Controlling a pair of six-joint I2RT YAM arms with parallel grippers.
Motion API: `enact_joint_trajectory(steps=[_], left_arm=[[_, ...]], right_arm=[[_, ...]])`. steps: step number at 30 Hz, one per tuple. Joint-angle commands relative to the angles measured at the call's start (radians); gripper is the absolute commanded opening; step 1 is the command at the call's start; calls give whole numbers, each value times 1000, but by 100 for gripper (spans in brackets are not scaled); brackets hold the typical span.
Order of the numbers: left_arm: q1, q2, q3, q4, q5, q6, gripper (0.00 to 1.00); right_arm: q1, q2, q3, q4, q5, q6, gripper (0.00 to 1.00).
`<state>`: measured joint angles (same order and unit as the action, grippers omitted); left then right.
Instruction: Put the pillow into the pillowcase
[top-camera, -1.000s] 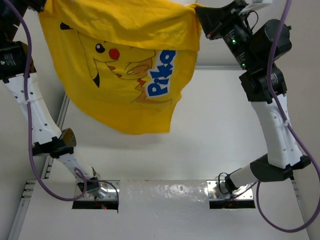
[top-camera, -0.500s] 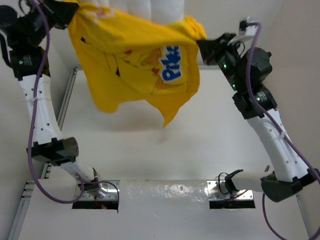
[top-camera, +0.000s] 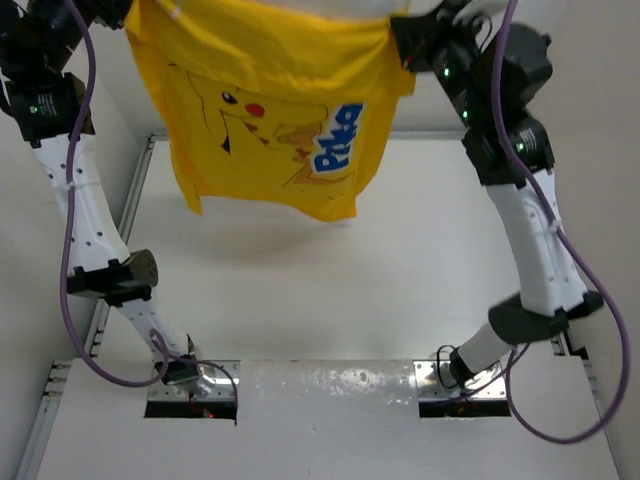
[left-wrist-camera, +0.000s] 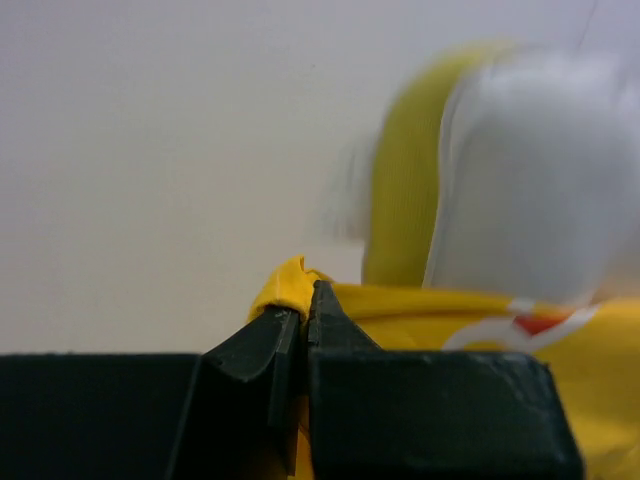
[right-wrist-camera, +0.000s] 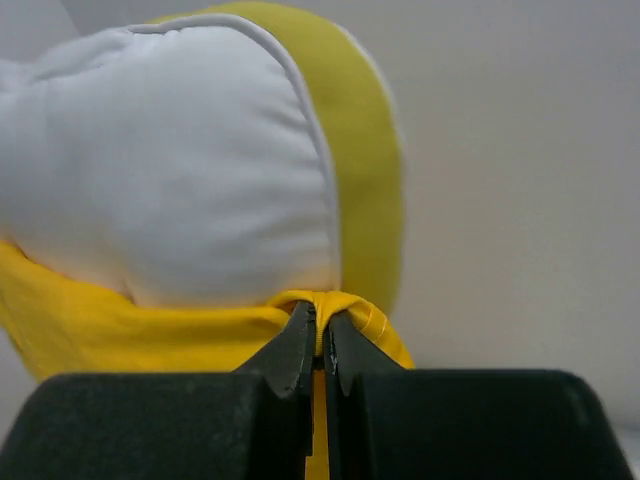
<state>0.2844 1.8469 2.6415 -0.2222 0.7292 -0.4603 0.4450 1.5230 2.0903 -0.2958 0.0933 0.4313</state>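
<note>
Bright yellow thin-fabric Pikachu pillowcase (top-camera: 270, 130) unbunched, now hanging flat | left gripper (left-wrist-camera: 303, 300), right gripper (right-wrist-camera: 322, 325) each pinch a mouth corner | cream-white quilted pillow (right-wrist-camera: 170, 170) protrudes beyond both: insertion unfinished

You have one readable piece of writing. In the top view it sits on the hanging bright yellow, thin fabric pillowcase (top-camera: 290, 70). The blue lettering (top-camera: 336, 140), outlined in white, runs slantwise up the cloth just right of the printed cartoon (top-camera: 250, 125). You can read "Pika"; past those letters you cannot make out any more. In the left wrist view you see a small red and white mark (left-wrist-camera: 520, 325) on the yellow cloth, too blurred to read.
</note>
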Motion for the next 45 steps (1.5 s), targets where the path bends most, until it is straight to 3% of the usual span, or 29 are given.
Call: enact_joint_trajectory(steps=[1, 3, 4, 5, 6, 8, 10, 11, 12, 15, 17, 18, 19, 20, 22, 23, 25, 26, 27, 28, 31, 33, 37, 39, 41, 42, 43, 44, 45], left_arm=[[22, -199, -307, 155, 28, 41, 0], [-16, -265, -554, 58, 41, 82, 0], [-25, -256, -613, 84, 9, 59, 0], [-16, -220, -573, 89, -26, 26, 0], [-4, -66, -188, 54, -65, -10, 0], [47, 69, 245, 180, -132, -50, 0], [58, -146, -30, 383, -177, -26, 0], [41, -220, -183, 380, -115, -3, 0], [10, -248, -348, 98, -9, 103, 0], [-59, -241, -701, -193, -61, 287, 0], [-59, -166, -542, -242, -146, 324, 0], [-57, -93, -330, -276, -158, 328, 0], [-54, 48, 164, -202, -172, 286, 0], [-44, 52, 269, -92, -160, 250, 0], [1, -120, 51, 144, -123, 158, 0], [1, -290, -273, 238, -56, 155, 0], [-14, -279, -325, 3, 25, 201, 0], [-19, -253, -413, -125, 4, 260, 0], [-19, -242, -451, -115, -40, 250, 0], [-10, -214, -302, -102, -91, 201, 0], [33, -22, 178, 111, -100, 68, 0], [38, -191, -42, 406, -140, 60, 0], [-71, -201, -381, -92, -59, 211, 0], [-68, -192, -556, -117, -121, 207, 0], [-64, -19, -290, -270, -136, 219, 0], [-56, 143, 143, -250, -128, 150, 0], [-15, 161, 247, -120, -116, 82, 0], [17, 112, 212, 52, -116, 13, 0], [47, -107, -125, 436, -199, -86, 0]], right_arm=[[-9, 65, 410, -31, 12, -16, 0], [-8, -103, 5, 54, 29, 24, 0], [-6, -206, -534, 289, 43, 73, 0], [-11, -263, -596, 530, 89, 102, 0], [-12, -209, -472, 426, 104, 49, 0], [-11, -15, 268, 138, 51, -53, 0], [-9, 190, 664, 89, 31, -31, 0], [-8, 174, 633, 7, 52, -35, 0], [-8, 32, 288, -70, 68, -31, 0], [-12, -339, -818, 458, 118, 123, 0], [-17, -299, -727, 346, 137, 117, 0], [-15, -214, -474, 302, 119, 74, 0], [-9, -151, -284, 255, 97, -9, 0], [-5, -65, 184, 189, 74, -34, 0], [-2, 178, 566, 58, 34, -28, 0], [0, 195, 644, 11, 34, -25, 0], [-2, 35, 416, -117, 65, -40, 0], [-2, -81, -159, -7, 81, -40, 0], [0, -201, -416, 445, 126, 2, 0], [-2, -266, -502, 498, 147, 0, 0], [-2, 104, 375, 112, 87, -112, 0], [-2, 169, 666, 157, 74, -89, 0], [-2, -330, -517, 491, 222, -62, 0], [-9, -308, -596, 387, 269, -8, 0], [-9, -187, -409, 316, 185, -32, 0], [-8, -122, -257, 275, 163, -57, 0], [-9, -36, 182, 221, 134, -83, 0], [-9, 171, 437, 181, 125, -116, 0], [-8, 242, 611, 229, 126, -127, 0]])
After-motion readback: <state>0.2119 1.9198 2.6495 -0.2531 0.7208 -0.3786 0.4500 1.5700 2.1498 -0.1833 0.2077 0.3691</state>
